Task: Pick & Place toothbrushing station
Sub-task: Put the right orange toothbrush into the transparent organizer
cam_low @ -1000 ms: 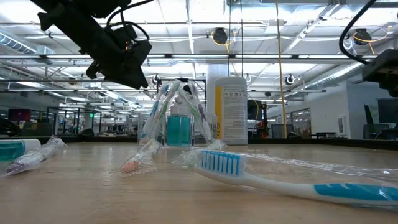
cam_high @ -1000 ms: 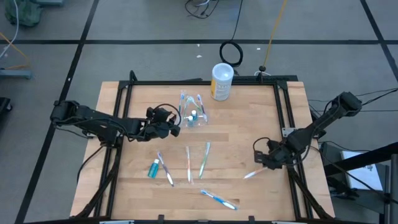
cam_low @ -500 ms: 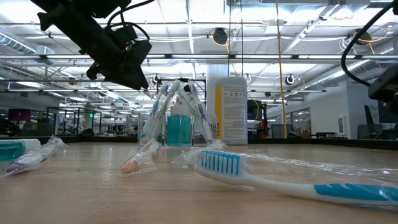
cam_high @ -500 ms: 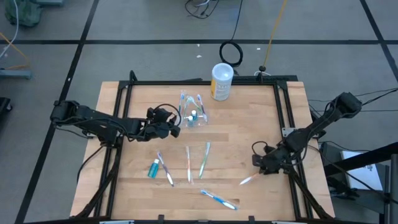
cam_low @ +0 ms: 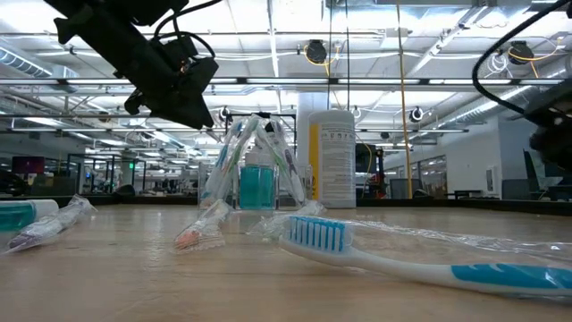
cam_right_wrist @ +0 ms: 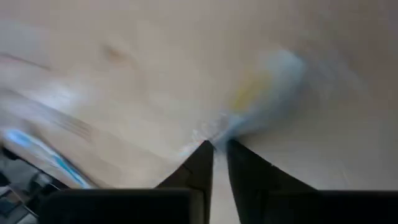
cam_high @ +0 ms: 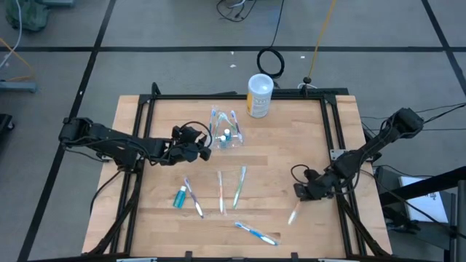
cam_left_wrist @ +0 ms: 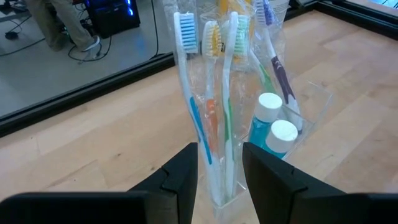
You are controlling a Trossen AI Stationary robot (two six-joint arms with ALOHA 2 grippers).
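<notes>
So the right end effector [cam_high: 300, 191] sits low near the right edge of the table [cam_high: 284, 156] in the high view, and its fingers [cam_right_wrist: 202, 158] are pinched nearly together on the tip of a wrapped toothbrush [cam_high: 293, 215]. That brush trails down and slightly left from the tip, its long axis running steeply toward the bottom of the frame. The wrist picture is all smeared, so whether the brush is really clamped or just nipped by its wrapper is hard to say. The clear holder [cam_high: 227, 138] it presumably has to go to is up and to the left, upper middle of the table, already stuffed with brushes and a teal tube [cam_left_wrist: 273, 127], just below-left of the white canister [cam_high: 260, 94]. The left end effector [cam_high: 206, 151] is the nearer one: parked just left of the holder, fingers apart and empty, looking straight at the brushes. More brushes [cam_high: 220, 191] and a teal tube [cam_high: 178, 197] lie flat in the lower middle, with a blue one [cam_high: 255, 233] near the bottom edge. In the low view the right arm is mostly cut off at the right edge.
</notes>
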